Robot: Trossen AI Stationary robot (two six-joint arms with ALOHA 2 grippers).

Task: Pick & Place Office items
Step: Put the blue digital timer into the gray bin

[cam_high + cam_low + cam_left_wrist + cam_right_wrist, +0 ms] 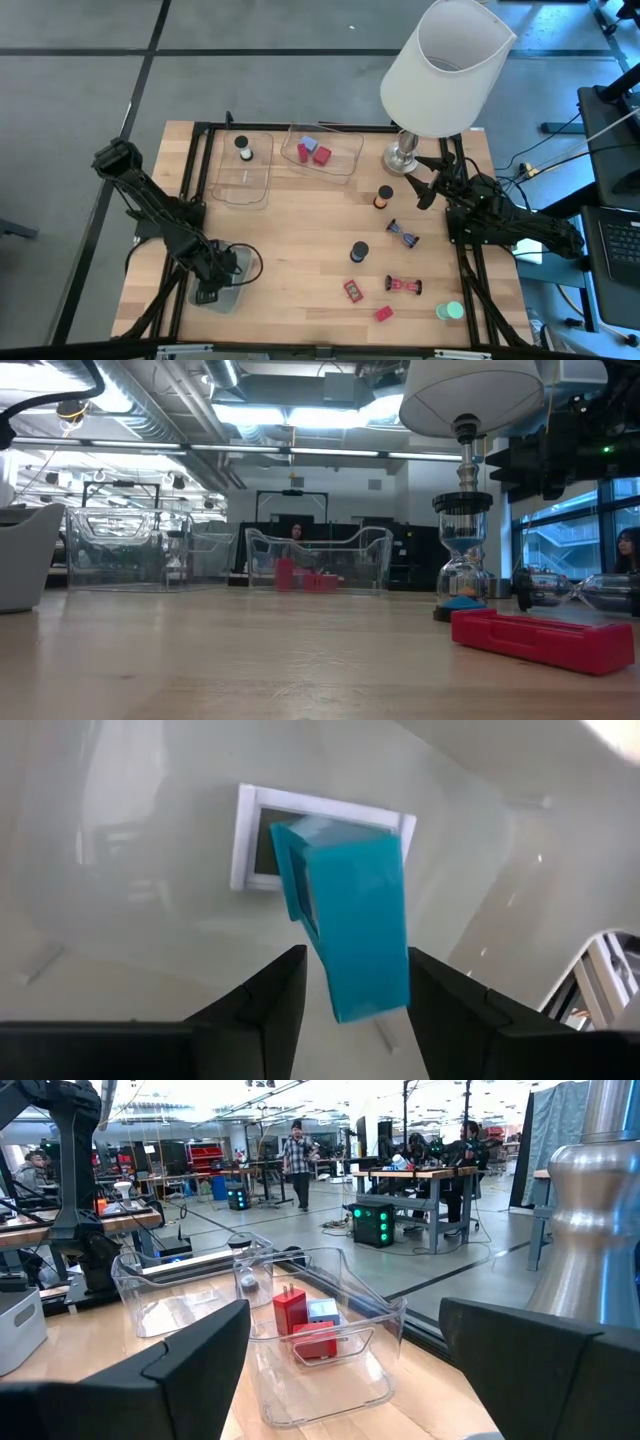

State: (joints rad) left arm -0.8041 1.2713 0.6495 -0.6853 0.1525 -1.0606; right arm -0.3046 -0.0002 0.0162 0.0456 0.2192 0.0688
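My left gripper (355, 982) hangs open over the pale green tray (222, 292) near the table's near left corner. A teal block (352, 925) stands tilted between its fingertips, with a gap showing on one side, above a white-framed piece (250, 830) on the tray floor. My right gripper (428, 185) waits open near the lamp base (403, 155), facing a clear tray (330, 1355) that holds red blocks (292, 1312) and a blue one. Black caps (359, 251), red pieces (353, 291) and a teal piece (452, 311) lie on the table's right half.
A second clear tray (245, 165) at the far left holds a black cap and a white piece. The big white lamp (440, 70) stands over the far right corner. Small hourglass-shaped pieces (403, 234) lie among the items. Bare wood shows mid-table.
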